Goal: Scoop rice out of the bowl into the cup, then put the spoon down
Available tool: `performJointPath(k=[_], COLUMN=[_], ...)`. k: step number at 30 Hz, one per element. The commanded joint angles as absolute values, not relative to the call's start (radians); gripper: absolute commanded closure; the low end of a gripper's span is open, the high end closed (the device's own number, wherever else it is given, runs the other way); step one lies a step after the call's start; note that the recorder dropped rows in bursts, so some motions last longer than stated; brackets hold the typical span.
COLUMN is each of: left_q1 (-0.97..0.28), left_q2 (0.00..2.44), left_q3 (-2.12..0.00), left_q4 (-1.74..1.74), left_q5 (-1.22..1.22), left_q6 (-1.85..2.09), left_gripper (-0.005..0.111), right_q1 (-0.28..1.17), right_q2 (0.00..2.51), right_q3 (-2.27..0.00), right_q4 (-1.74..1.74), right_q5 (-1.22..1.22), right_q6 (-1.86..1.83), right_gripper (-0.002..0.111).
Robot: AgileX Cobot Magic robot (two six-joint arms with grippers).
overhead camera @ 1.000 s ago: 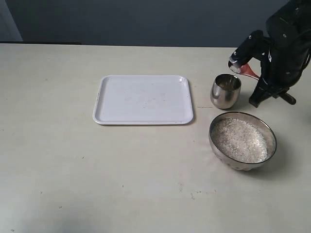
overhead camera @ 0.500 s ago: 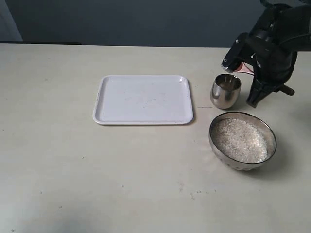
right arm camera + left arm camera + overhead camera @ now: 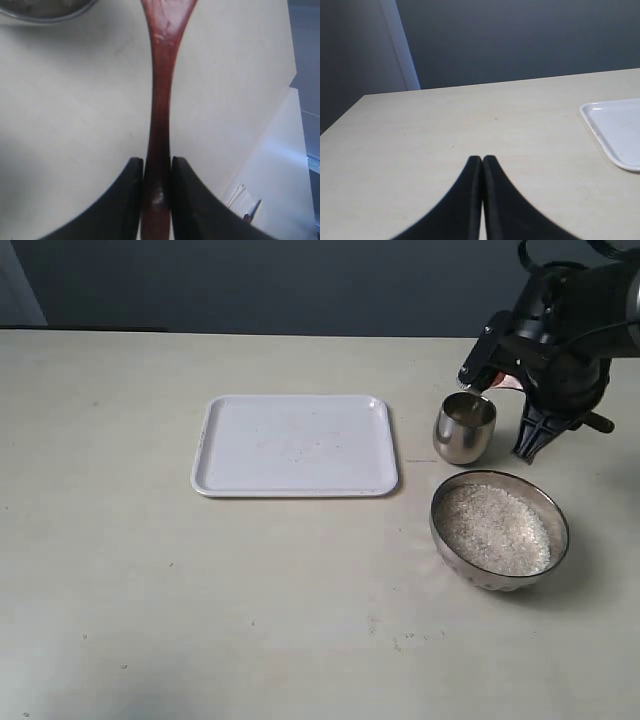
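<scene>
— What stood behind the table (image 3: 200,620)?
— A dark blue-grey wall (image 3: 300,280), with a pale upright strip (image 3: 400,45) towards one end.
— And the tabletop itself?
— It was cream, matte and faintly speckled. The light fell evenly and cast only soft shadows.

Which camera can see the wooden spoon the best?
The right wrist view. There the spoon fills the middle, its reddish handle pinched by the right gripper, its head cut off. The exterior view shows only a tiny red bit by the cup, mostly hidden by the arm. The left wrist view shows no spoon.
</scene>
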State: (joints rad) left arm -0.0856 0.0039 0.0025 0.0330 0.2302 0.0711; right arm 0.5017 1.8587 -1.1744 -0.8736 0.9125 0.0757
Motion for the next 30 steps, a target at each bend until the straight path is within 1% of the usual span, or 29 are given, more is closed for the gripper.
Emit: performJointPath(k=[1, 14, 22, 30], left_q1=[-0.092, -0.092, -0.092, -0.092], left_q2=[0.0, 0.0, 0.0, 0.0], left_q3=[0.0, 0.0, 0.0, 0.0], left_q4=[0.032, 0.032, 0.032, 0.032], left_q5=[0.217, 0.217, 0.217, 0.217], left_q6=[0.067, 0.067, 0.067, 0.067], left_gripper=[0.106, 0.106, 0.106, 0.106], right_q1=[0.514, 0.55, 0.573, 0.588], right_q2=[1.859, 1.859, 1.859, 1.859], right_q3=[-1.169, -1.168, -1.117, -1.101], right_q4=[-0.924, -0.995, -1.025, -1.079], right_q5=[0.917, 0.994, 0.998, 1.004], right_q6=[0.107, 0.16, 0.165, 0.245], right_gripper=[0.109, 0.109, 0.109, 0.109])
